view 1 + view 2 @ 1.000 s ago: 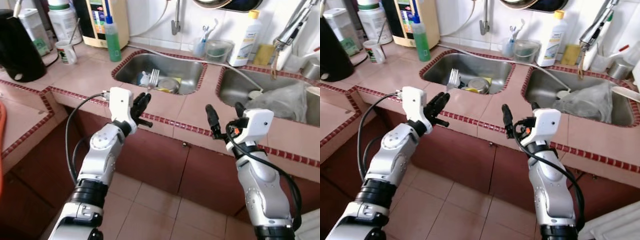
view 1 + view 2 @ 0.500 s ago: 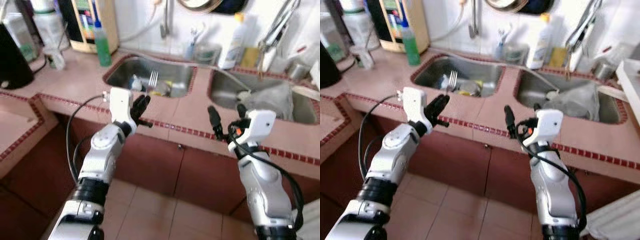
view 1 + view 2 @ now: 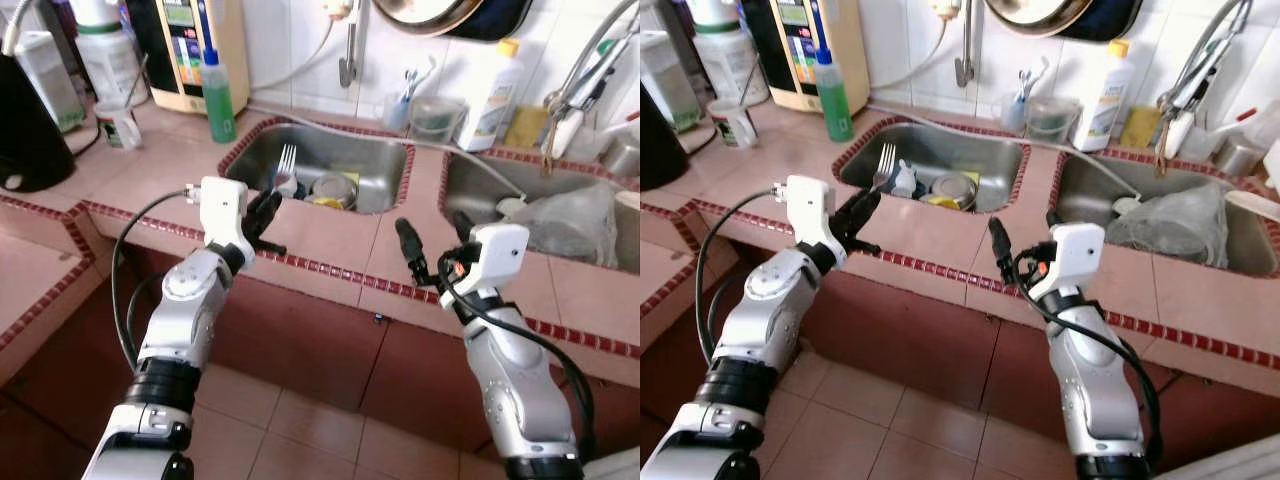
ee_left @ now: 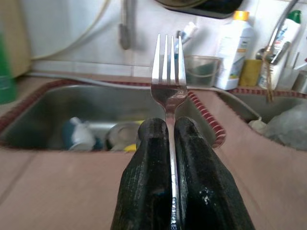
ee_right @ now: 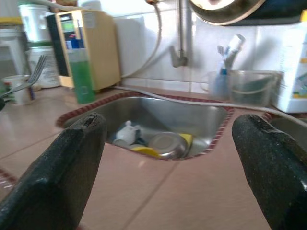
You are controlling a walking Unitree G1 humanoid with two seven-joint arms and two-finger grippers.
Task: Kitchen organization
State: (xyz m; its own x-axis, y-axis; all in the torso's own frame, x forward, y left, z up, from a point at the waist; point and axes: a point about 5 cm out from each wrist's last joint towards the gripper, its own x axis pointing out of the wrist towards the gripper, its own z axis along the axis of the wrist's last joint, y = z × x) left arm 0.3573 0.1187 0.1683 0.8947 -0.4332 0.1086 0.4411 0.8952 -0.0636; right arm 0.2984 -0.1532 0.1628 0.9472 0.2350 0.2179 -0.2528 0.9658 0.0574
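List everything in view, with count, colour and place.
fork: 1, silver, held upright in left gripper
left sink: 1, steel, dishes inside
right sink: 1, steel, holds a plastic bag
green bottle: 1, counter, left of left sink
white bottle: 1, yellow cap, by wall between sinks
mug: 1, white, counter far left
kettle: 1, black, far left
left gripper: at left sink's front edge
right gripper: empty, before the counter

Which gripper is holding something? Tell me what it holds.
The left gripper, at the left sink's front edge: its fingers are clamped on an upright fork. The right gripper hangs open with nothing between its fingers.
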